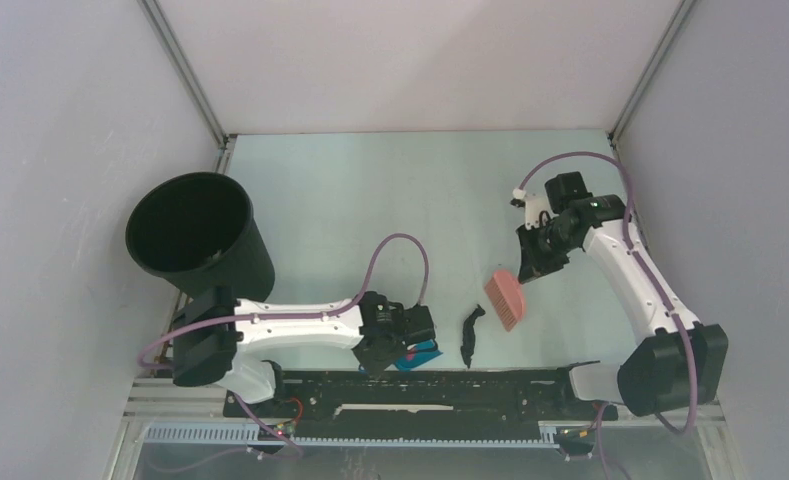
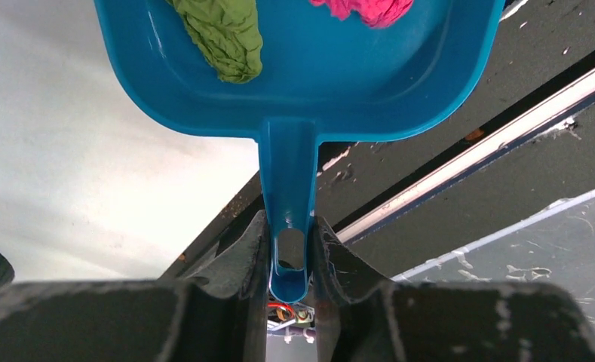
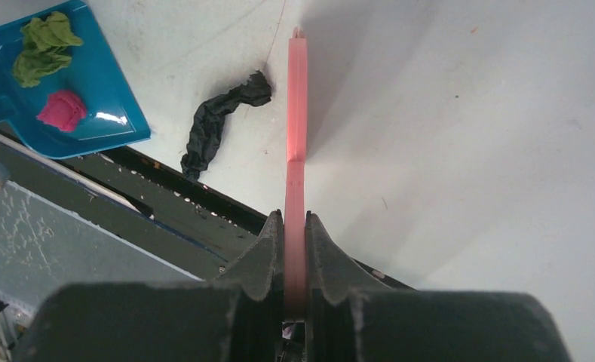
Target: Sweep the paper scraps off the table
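My left gripper [image 2: 289, 249] is shut on the handle of the blue dustpan [image 2: 317, 83], which lies low by the table's near edge [image 1: 422, 355]. A green paper scrap [image 2: 226, 34] and a magenta one [image 2: 369, 9] lie in the pan. A black crumpled scrap [image 1: 470, 335] lies on the pale green table [image 1: 370, 190], between the pan and the pink brush [image 1: 505, 297]. My right gripper [image 3: 295, 234] is shut on the brush's thin handle [image 3: 296, 113]. The brush head hangs just right of the black scrap [image 3: 215, 128].
A tall black bin [image 1: 195, 235] stands at the left side of the table, beside my left arm. A black rail [image 1: 450, 385] runs along the near edge, just in front of the dustpan. Grey walls close in the table on three sides.
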Robot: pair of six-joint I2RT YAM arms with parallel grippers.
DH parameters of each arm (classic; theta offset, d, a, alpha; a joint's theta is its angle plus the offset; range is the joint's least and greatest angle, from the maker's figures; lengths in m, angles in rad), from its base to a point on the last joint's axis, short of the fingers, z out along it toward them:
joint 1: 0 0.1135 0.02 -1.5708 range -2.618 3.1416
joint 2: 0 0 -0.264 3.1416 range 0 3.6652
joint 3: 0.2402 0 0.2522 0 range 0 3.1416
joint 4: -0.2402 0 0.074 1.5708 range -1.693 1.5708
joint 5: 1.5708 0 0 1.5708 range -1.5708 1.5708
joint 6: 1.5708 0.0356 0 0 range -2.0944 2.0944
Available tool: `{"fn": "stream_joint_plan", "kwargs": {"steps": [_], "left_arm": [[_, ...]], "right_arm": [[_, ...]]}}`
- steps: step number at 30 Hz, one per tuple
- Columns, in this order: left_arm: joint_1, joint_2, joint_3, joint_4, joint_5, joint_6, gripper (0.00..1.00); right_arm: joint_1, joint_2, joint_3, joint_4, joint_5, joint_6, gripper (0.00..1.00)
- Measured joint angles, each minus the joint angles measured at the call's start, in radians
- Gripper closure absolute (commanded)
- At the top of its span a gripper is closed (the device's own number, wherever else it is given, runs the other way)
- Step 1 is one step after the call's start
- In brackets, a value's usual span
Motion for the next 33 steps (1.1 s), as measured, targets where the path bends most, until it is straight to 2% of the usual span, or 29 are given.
{"fn": "stream_joint_plan", "kwargs": {"steps": [5, 15, 21, 25, 33], "left_arm": [[-0.013, 0.087, 0.031, 0.041, 0.002, 0.04, 1.0], [-0.026, 0.291, 0.244, 0.151, 0.002, 0.075, 1.0], [-0.026, 0.288, 0.232, 0.245, -0.001, 0.072, 1.0], [-0.026, 0.253, 0.159, 0.341, -0.006, 0.066, 1.0], [-0.026, 0.222, 0.076, 0.473, -0.022, 0.066, 1.0]], "right_arm": [[0.049, 0.058, -0.003, 0.031, -0.038, 0.021, 1.0], [0.093, 0.083, -0.003, 0.041, -0.176, 0.029, 1.0], [0.053, 0.063, -0.003, 0.039, -0.222, 0.029, 1.0], [0.007, 0.051, 0.008, 0.023, -0.258, 0.029, 1.0], [-0.043, 0.033, 0.096, 0.007, -0.243, 0.033, 1.0]]}}
